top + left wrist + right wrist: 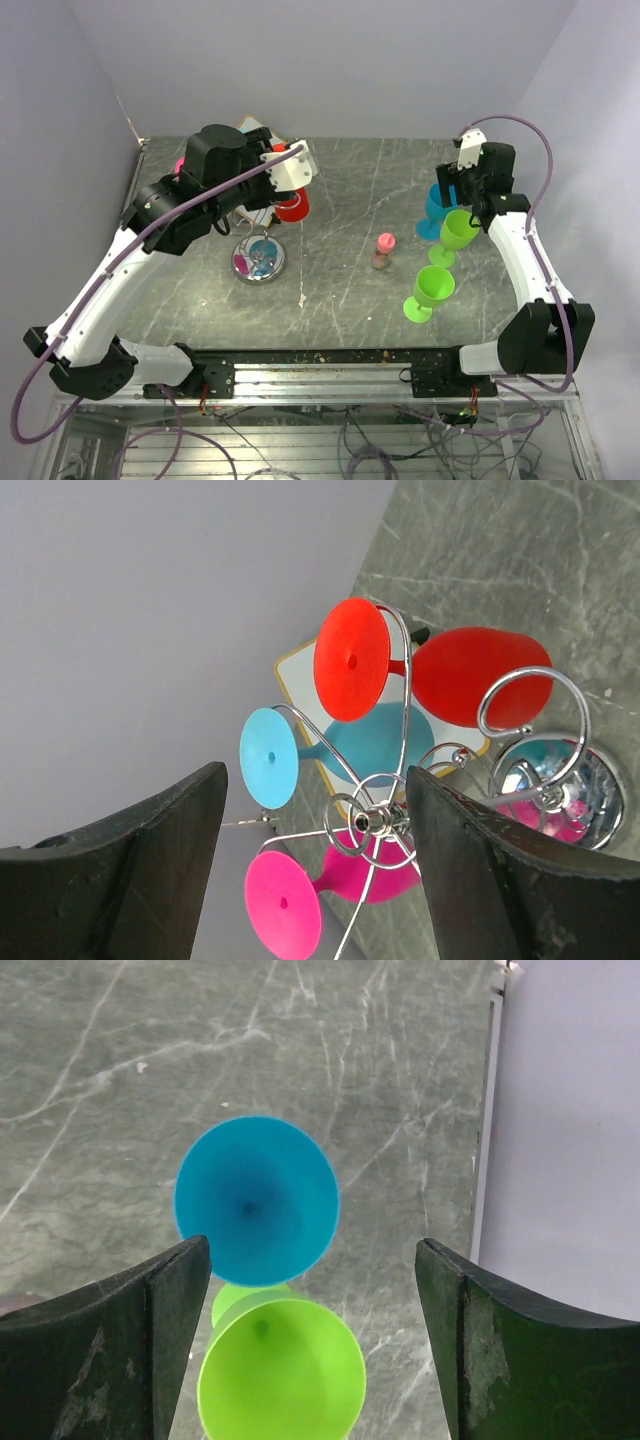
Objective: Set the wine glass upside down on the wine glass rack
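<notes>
**Fig.** Nearest the arm bases, lower right of the top view: lime-green plastic wine glass (433,288), upright on the grey marbled table (340,300). Mid-frame: small pink-capped bottle (383,250); left of it, the silver wire wine glass rack (258,260) w/ shiny disc base.

R. gripper (312,1248) has fingers spread wide and holds nothing. It hovers over a second lime-green glass (282,1380) and a teal-blue wine glass (256,1200), both upright w/ mouths up, prob. for a slanted approach. The teal glass sits ahead of the fingers, left of the middle of the gap, untouched. It is likely the next pick, but that cannot be told for sure.

L. gripper (315,775), also spread and empty, frames the rack's hub. Red glass (470,675), light-blue glass (268,757) and pink glass (283,905) hang bowl-down w/ feet caught in curled hooks, presumably to drain. The rack lies upper left, well apart from the R. gripper.
</notes>
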`<move>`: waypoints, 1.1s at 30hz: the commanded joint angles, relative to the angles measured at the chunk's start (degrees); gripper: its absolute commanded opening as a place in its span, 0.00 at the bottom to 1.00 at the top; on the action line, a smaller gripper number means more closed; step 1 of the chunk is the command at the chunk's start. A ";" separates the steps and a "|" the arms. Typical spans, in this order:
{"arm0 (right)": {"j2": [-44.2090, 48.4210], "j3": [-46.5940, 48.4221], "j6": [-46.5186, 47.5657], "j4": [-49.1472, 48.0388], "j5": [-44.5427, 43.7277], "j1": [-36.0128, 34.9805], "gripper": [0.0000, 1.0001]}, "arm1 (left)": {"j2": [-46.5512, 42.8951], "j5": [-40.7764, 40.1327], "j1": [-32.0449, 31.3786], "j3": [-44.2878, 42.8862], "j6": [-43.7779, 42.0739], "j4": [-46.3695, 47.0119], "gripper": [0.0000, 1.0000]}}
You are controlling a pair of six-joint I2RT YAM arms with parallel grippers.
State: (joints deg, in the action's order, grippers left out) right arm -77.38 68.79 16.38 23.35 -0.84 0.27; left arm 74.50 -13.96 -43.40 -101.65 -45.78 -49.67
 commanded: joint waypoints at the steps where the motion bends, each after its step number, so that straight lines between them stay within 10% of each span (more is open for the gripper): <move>1: -2.95 3.22 -2.68 -1.41 -4.12 1.16 0.80 | -2.03 4.20 -0.55 -1.33 2.93 -1.44 0.83; 33: -20.01 13.24 -2.42 5.39 -1.00 1.23 0.13 | -3.43 4.24 -0.55 0.79 3.42 -1.07 0.85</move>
State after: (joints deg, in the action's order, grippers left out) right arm -96.05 79.57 13.98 27.29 -3.03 1.13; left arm 72.16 -10.04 -43.40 -101.62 -43.64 -50.89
